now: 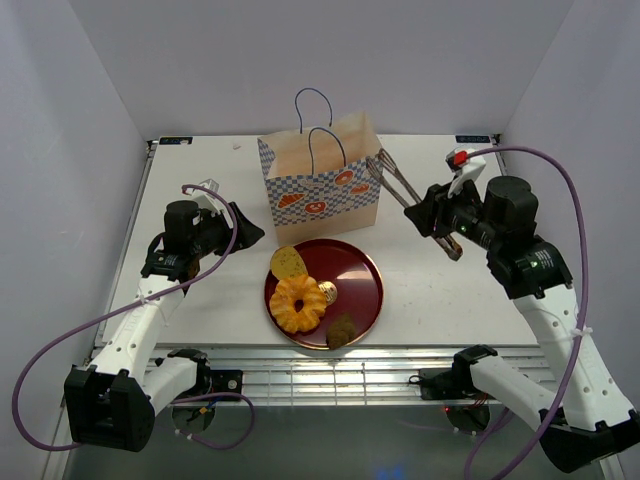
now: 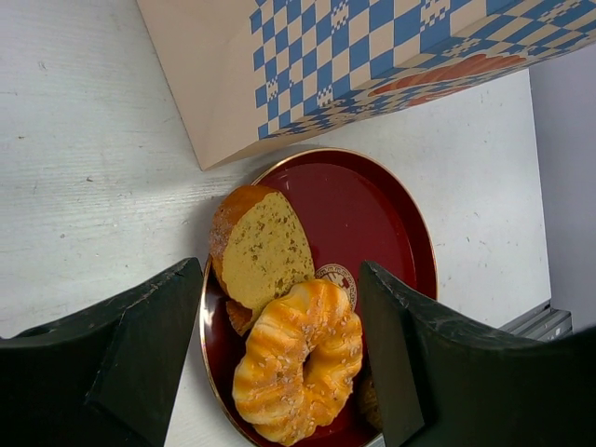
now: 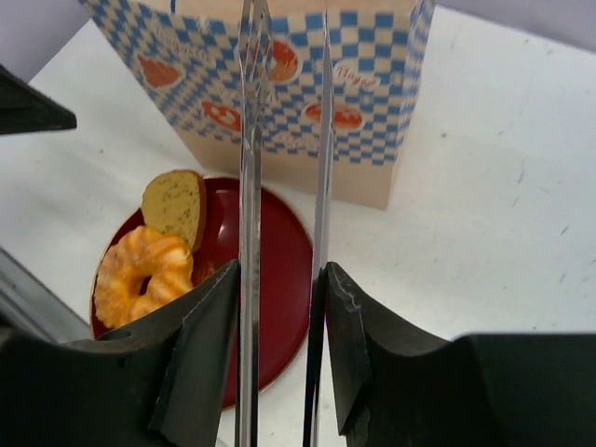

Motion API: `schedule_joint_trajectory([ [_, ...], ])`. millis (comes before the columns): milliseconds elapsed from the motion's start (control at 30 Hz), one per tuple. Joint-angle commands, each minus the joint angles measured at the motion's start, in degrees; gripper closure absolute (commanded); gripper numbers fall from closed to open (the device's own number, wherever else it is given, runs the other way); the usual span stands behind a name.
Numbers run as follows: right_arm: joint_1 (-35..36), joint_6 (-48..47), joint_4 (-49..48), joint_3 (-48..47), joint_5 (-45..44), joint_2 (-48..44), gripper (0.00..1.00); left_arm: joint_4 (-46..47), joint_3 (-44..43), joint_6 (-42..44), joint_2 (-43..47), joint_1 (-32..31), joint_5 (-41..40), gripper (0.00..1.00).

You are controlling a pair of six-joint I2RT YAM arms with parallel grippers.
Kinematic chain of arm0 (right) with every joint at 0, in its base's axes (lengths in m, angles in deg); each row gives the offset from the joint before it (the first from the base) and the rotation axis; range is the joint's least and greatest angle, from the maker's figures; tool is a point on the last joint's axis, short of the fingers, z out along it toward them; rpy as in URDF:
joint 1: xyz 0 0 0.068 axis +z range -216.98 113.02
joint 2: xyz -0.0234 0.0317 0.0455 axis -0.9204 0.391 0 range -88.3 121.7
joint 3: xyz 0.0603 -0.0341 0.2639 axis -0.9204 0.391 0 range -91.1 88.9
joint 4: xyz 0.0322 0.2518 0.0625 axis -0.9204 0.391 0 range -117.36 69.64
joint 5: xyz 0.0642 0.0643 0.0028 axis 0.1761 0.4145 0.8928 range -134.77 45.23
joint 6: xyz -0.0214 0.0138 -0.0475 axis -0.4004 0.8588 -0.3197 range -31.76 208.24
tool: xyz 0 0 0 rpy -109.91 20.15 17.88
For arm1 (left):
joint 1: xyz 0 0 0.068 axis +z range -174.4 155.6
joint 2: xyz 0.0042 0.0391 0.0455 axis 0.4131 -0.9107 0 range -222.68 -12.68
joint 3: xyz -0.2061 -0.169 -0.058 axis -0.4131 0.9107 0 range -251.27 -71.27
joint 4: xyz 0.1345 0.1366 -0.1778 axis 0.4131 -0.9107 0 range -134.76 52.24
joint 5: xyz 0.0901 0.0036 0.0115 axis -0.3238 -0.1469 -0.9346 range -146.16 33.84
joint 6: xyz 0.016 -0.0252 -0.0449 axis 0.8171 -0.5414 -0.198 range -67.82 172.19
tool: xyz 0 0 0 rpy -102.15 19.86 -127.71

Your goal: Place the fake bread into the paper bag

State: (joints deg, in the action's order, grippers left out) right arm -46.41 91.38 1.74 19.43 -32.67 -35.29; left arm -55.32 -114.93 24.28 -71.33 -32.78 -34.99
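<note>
Top view: the paper bag (image 1: pixel 320 195) stands upright mid-table (image 1: pixel 450 290), handles up. Just in front of it sits a red plate (image 1: pixel 360 275); whether they touch, cannot tell. All the fake bread (image 1: pixel 298 303) is on the plate, none visible in the bag: a braided ring on the left side, a tan slice (image 1: pixel 288 262) at its far-left rim, a small brown piece (image 1: pixel 342 330) at the near rim. The left gripper (image 1: pixel 245 228) is left of the bag, fingers spread, holding nothing. The right gripper (image 1: pixel 422 207) is right of the bag, pinching metal tongs (image 1: pixel 395 180) whose tips reach the bag's right upper edge.

Left wrist: the black fingers (image 2: pixel 149 345) stand wide apart, empty. Between them show the slice (image 2: pixel 261 247) and the ring (image 2: pixel 298 358) on the plate, with the bag's checkered band beyond.

Right wrist: the fingers (image 3: pixel 200 345) press the two tong arms (image 3: pixel 250 140) from both sides. The arms run nearly parallel, a narrow gap between them, and point toward the bag's front. The plate with the ring and slice lies lower left.
</note>
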Motion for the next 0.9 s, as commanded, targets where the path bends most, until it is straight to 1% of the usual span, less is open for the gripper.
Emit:
schedule_joint_trajectory([
  [0,-0.28,2.83,-1.06,4.95,5.47,-2.91,0.54,0.16,-1.43,0.74,1.00,-0.23,-0.86,0.22],
  [33,-0.28,3.10,-0.72,7.14,7.31,-4.05,0.54,0.16,-1.43,0.66,0.91,-0.23,-1.04,0.22],
  [233,0.25,3.46,0.51,14.18,11.18,-9.15,0.54,0.07,-1.43,0.65,0.47,-0.23,-1.04,0.22],
  [367,1.48,4.50,-0.01,19.54,14.97,-10.21,0.54,-0.02,-1.43,0.65,0.38,-0.23,-1.13,0.22],
  [400,1.74,5.21,-2.10,22.42,15.49,-10.47,0.54,-0.02,-1.43,0.74,0.29,-0.23,-1.22,0.22],
  [467,3.32,7.31,-4.66,25.16,16.99,-11.09,0.54,-0.10,-1.43,0.74,0.29,-0.23,-1.39,0.22],
  [600,7.54,11.53,-13.08,31.40,15.33,-11.00,0.54,-0.28,-1.52,0.83,0.29,-0.23,-1.57,0.22],
  [767,13.95,14.35,-19.95,34.14,12.69,-7.14,0.53,-0.28,-1.60,0.74,0.03,-0.23,-1.04,0.22],
  [833,15.01,15.49,-21.89,34.66,11.46,-5.39,0.53,-0.28,-1.60,0.65,-0.06,-0.14,-0.87,0.22],
  [867,15.63,16.11,-24.33,35.02,11.46,-4.86,0.53,-0.28,-1.52,0.65,-0.14,-0.14,-0.78,0.22],
])
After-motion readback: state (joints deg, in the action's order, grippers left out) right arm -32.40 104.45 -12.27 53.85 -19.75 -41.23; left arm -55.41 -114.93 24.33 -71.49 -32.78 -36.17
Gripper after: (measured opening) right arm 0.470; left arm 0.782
